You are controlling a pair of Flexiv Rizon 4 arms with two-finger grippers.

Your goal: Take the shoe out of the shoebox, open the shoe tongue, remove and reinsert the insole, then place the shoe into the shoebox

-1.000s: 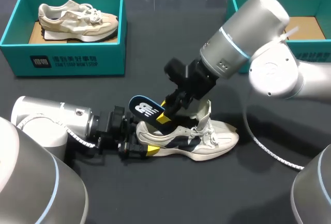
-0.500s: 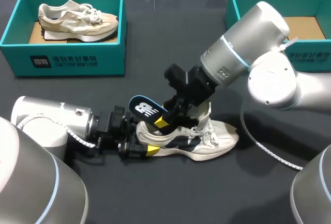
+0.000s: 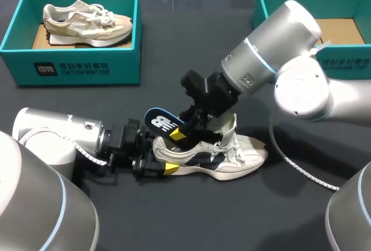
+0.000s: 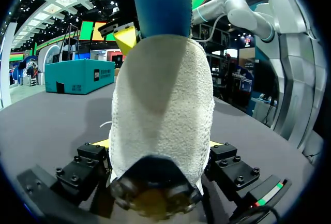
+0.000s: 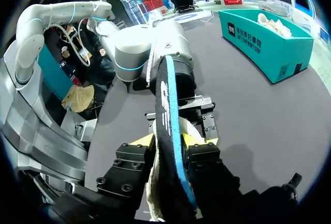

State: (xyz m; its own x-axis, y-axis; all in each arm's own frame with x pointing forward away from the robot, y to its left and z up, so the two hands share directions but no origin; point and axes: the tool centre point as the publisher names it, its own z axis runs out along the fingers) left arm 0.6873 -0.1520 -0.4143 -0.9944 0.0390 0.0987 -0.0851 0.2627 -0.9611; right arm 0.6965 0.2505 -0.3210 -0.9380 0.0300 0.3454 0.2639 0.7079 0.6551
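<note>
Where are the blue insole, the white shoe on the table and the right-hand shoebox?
blue insole (image 3: pixel 161 122): head view, on its raised free end.
white shoe (image 3: pixel 246 153): head view, on its toe.
right-hand shoebox (image 3: pixel 355 65): head view, on its front wall.

The left arm (image 3: pixel 58 138) lies low and level, wrist straight, its left gripper (image 3: pixel 161 165) clamped on both sides of the shoe (image 3: pixel 232 158) heel. The right arm (image 3: pixel 272 54) slants down past the middle, its right gripper (image 3: pixel 184 134) pinching the insole (image 3: pixel 159 120).

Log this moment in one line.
left pincer: shut on shoe heel | right pincer: shut on insole | insole: tilted, lower end in shoe opening | shoe: on table
</note>
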